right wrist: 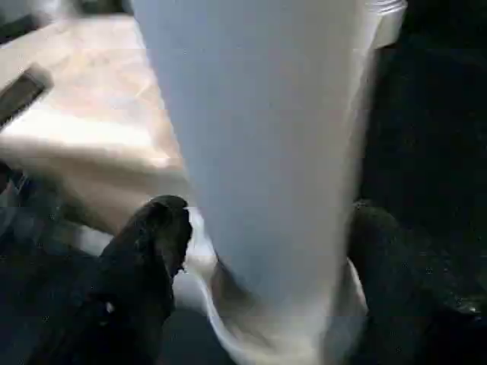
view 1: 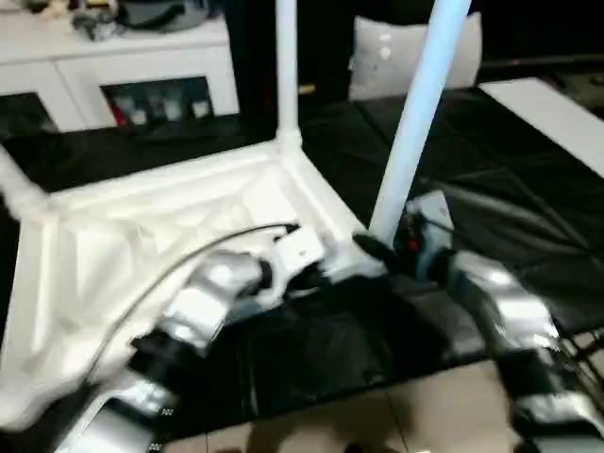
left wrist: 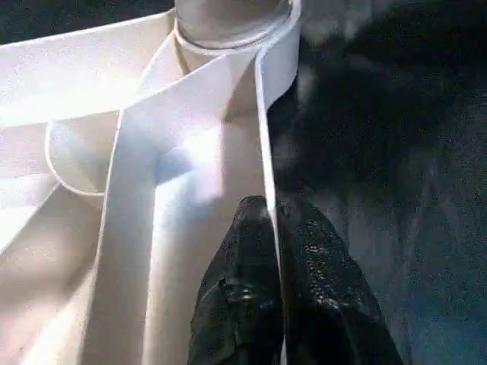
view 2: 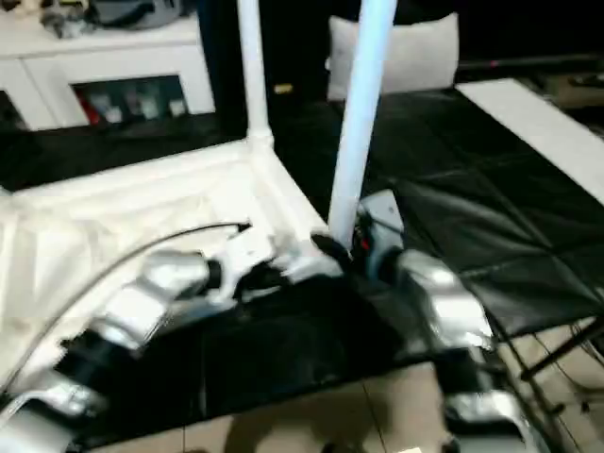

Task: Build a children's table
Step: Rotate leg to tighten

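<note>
Two silver arms reach over the upside-down table top [view 1: 142, 236] on the black mat [view 1: 528, 179]. Left claw [left wrist: 272, 228] pinches the top's thin side wall [left wrist: 265, 137], just below a corner socket. Right claw [right wrist: 259, 251] squeezes a tall white leg [view 1: 415, 123] at its bottom end.

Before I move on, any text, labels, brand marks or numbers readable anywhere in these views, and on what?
None can be read.
Table top: plain white ribs, no marking.
Leg held by the right gripper: plain, no label.
Right gripper body: a small red mark, too blurred to read.
Items behind the cabinet glass: too blurred to read.
</note>
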Motion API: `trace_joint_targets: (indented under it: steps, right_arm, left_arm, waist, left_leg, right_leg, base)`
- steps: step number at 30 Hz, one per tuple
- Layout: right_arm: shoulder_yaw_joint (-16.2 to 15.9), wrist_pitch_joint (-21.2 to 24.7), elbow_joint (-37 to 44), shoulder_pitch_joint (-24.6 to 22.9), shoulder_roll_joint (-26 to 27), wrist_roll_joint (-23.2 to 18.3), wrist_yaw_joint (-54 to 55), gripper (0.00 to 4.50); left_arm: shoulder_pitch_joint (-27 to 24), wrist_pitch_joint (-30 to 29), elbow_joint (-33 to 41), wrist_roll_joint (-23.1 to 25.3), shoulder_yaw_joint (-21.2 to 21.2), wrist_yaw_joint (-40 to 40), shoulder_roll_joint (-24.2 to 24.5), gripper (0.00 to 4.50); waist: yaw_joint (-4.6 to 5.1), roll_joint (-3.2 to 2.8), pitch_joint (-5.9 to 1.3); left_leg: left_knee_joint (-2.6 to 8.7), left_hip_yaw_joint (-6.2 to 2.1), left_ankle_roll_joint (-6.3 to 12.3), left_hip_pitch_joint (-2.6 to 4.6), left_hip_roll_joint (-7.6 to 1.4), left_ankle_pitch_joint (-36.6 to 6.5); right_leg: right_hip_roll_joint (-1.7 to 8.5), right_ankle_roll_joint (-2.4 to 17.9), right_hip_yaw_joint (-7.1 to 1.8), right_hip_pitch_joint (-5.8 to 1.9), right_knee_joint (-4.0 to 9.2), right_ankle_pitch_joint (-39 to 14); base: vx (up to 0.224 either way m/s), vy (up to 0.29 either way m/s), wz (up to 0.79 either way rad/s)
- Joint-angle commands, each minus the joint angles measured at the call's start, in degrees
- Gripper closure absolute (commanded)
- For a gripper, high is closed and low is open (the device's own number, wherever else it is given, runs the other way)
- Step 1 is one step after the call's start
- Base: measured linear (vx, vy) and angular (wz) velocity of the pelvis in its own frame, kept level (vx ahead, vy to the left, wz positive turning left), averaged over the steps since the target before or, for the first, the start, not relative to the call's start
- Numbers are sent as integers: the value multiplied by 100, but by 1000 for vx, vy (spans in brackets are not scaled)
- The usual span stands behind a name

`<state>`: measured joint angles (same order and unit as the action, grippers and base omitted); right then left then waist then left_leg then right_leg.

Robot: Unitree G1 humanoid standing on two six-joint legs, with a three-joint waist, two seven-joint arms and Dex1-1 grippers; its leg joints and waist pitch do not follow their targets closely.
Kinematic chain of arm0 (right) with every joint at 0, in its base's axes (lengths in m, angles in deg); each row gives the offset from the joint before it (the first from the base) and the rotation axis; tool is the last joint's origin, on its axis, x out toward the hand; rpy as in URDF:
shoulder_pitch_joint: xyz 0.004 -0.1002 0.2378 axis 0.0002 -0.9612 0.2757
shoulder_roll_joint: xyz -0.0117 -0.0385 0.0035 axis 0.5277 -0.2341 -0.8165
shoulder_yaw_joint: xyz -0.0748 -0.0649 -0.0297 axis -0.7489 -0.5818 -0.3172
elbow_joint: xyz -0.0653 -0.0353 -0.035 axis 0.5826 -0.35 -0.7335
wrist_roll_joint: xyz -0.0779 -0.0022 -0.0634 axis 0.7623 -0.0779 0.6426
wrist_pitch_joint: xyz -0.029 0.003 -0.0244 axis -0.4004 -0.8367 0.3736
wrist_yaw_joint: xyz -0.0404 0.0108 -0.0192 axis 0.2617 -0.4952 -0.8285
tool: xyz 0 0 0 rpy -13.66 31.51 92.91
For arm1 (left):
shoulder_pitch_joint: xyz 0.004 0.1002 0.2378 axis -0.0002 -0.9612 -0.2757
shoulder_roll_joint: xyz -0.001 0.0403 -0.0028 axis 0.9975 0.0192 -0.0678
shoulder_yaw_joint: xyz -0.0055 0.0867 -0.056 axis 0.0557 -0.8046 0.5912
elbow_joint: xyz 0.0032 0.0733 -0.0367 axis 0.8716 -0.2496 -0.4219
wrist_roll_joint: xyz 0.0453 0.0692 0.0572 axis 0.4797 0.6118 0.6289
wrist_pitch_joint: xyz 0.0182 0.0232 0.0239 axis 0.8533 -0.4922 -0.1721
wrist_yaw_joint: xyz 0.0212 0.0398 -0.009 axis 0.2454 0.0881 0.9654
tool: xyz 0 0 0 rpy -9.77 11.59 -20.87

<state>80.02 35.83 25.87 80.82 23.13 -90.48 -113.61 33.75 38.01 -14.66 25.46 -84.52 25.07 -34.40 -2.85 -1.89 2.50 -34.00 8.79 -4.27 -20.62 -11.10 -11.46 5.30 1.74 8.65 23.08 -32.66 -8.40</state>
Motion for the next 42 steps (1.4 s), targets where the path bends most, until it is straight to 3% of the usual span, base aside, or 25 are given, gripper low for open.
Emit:
trace_joint_targets:
  steps: [1,2,3,4,5,9,12,15,17,29,36,38,40,41,42]
  right_arm:
    - [-140,-110,150,19,-158,-10,-419,56]
    - [-207,-136,179,-13,-300,-3,-626,47]
    - [-279,-236,197,-40,-447,20,-837,35]
    - [-378,-428,239,-77,-659,13,-1228,35]
    - [-413,-495,269,-93,-735,-6,-1399,35]
    - [-485,-587,306,-98,-931,-138,-1998,35]
    - [-530,-476,396,-68,-1024,-352,-2485,68]
    - [-668,-401,512,-59,-1059,-577,-2907,73]
    - [-720,-358,535,-59,-1054,-619,-3005,109]
    - [-1031,-78,603,-102,-1035,-681,-3448,204]
    - [-819,177,734,-158,-813,-760,-2949,235]
    - [-713,529,754,-103,-592,-686,-2259,237]
    - [-658,623,727,-68,-477,-627,-1925,238]
    - [-491,757,566,66,-155,-430,-1042,238]
    - [-310,919,382,216,180,-219,-107,238]
  left_arm:
    - [19,314,93,-9,-120,-335,80,450]
    - [5,460,77,-38,-139,-478,156,450]
    - [1,563,59,-80,-164,-642,249,450]
    - [18,785,-5,-138,-230,-915,411,450]
    - [29,884,-35,-149,-260,-1026,479,450]
    - [65,1218,-131,-166,-361,-1451,692,450]
    - [81,1524,-142,-173,-499,-1933,897,450]
    - [80,1790,-108,-250,-642,-2352,1001,450]
    - [87,1868,-90,-271,-696,-2427,1006,450]
    - [127,2037,-160,-280,-772,-2552,867,450]
    - [-46,1375,86,-591,-529,-2422,767,450]
    - [-111,951,262,-684,-422,-2216,685,450]
    - [-130,739,323,-716,-366,-2073,618,450]
    - [-150,306,446,-734,-248,-1646,391,450]
    - [-165,-124,569,-732,-139,-1197,148,450]
  waist:
    - [-51,3,-385]
    - [-75,-3,-381]
    - [-87,35,-387]
    - [-128,11,-384]
    - [-149,37,-382]
    - [-230,37,-374]
    - [-268,37,-364]
    - [-289,55,-355]
    - [-309,59,-357]
    - [-397,91,-370]
    - [-392,93,-359]
    - [-329,77,-330]
    - [-254,91,-314]
    - [-234,58,-313]
    - [-133,72,-283]
  left_leg:
    - [361,-18,492,-4,-206,-1050]
    - [362,-15,494,-5,-204,-1034]
    - [361,-8,498,2,-211,-1023]
    - [358,-6,508,11,-215,-1006]
    - [359,0,527,6,-217,-1034]
    - [363,9,540,12,-230,-1048]
    - [376,8,497,28,-231,-1157]
    - [386,9,448,54,-242,-1242]
    - [388,8,421,57,-245,-1262]
    - [382,16,368,49,-238,-1099]
    - [385,17,332,49,-222,-1120]
    - [401,9,260,48,-211,-1245]
    - [377,-2,169,62,-149,-1411]
    - [375,-9,163,65,-144,-1447]
    - [387,-23,64,34,-150,-1451]
  right_leg:
    - [366,830,-341,-391,402,-1749]
    - [363,866,-341,-390,394,-1730]
    - [366,865,-347,-391,394,-1722]
    - [376,899,-354,-384,374,-1695]
    - [369,890,-353,-386,373,-1728]
    - [375,854,-360,-369,374,-1868]
    - [373,800,-361,-367,391,-2072]
    - [376,768,-365,-349,405,-2247]
    - [379,737,-372,-343,404,-2301]
    - [389,647,-379,-344,401,-2358]
    - [388,566,-366,-340,424,-2528]
    - [380,496,-348,-333,455,-2779]
    - [385,281,-294,-329,545,-3282]
    - [383,235,-283,-328,557,-3344]
    - [359,206,-254,-318,559,-3379]
  base:
    - [0,0,0]
    - [0,0,0]
    - [0,0,0]
    - [0,0,0]
    - [0,0,0]
    - [0,0,0]
    - [0,0,0]
    - [0,0,0]
    - [0,0,0]
    - [0,0,0]
    - [0,0,0]
    - [0,0,0]
    - [0,0,0]
    - [0,0,0]
    - [0,0,0]
